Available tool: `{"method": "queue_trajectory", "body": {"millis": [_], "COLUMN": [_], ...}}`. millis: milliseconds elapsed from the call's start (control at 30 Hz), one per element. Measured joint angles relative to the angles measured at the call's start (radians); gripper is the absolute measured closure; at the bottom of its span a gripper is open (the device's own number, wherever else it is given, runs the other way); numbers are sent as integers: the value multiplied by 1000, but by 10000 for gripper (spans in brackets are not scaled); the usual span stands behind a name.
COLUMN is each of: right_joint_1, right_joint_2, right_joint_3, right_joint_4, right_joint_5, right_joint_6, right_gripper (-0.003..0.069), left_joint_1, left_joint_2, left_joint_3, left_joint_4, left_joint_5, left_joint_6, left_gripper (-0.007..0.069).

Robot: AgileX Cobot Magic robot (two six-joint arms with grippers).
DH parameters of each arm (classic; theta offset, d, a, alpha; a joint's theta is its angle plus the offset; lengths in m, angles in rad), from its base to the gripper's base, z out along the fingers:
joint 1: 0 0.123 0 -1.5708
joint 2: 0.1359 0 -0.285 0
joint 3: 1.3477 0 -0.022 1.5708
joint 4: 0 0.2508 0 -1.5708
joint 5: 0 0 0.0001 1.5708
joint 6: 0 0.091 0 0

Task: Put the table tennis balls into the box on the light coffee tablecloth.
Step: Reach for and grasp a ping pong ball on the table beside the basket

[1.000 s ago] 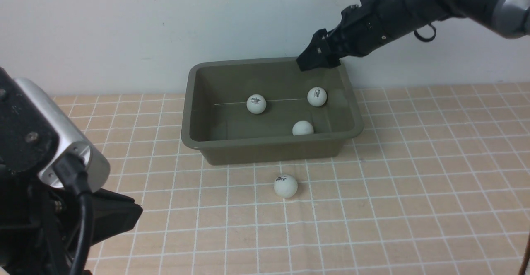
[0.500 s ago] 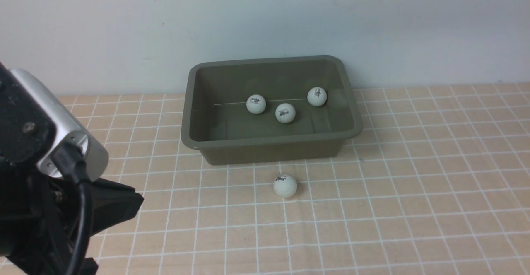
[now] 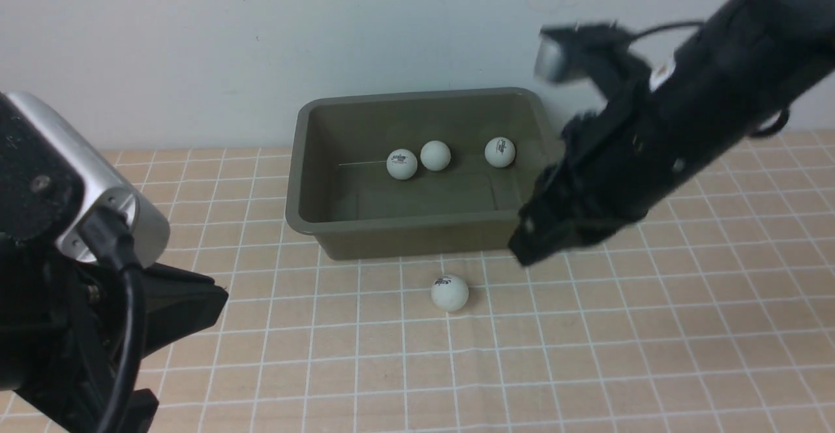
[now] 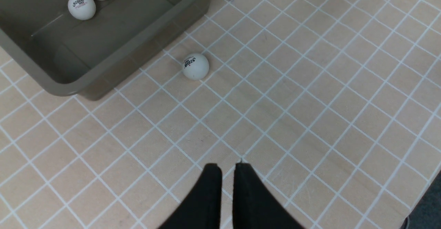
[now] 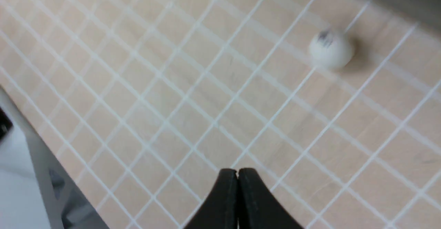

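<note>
Swung down beside the box (image 3: 404,223), the right gripper (image 3: 525,248) is closed and empty, like the left gripper (image 4: 225,168); three table tennis balls (image 3: 402,164) lie inside it, and the fourth ball (image 3: 449,292) waits just in front.

The box (image 3: 417,242) stands on the tablecloth (image 3: 652,355). Inside, toward its back, the left ball (image 3: 402,164) and middle ball (image 3: 435,156) lie side by side, the right ball (image 3: 500,152) apart. The fourth ball (image 3: 449,292) lies on the tablecloth just before the box.
</note>
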Motion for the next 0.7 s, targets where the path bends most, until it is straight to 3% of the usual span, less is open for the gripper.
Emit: {"method": "queue_trajectory", "body": {"millis": [367,500,700], "right_joint_1": [74,74,74], "right_joint_2": [13,69,173], "right_joint_3": [214,214,214], "right_joint_4": [-19,20,85], "right_joint_5": [-432,-485,-532], "right_joint_6": [-91,-124,-170], "right_gripper": [648,575,329], "left_joint_1": [0,0,0], "left_joint_2": [0,0,0], "left_joint_3": [0,0,0], "left_joint_4": [0,-3,-6], "left_joint_5": [1,1,7], "left_joint_6": [0,0,0], "left_gripper": [621,621,621]}}
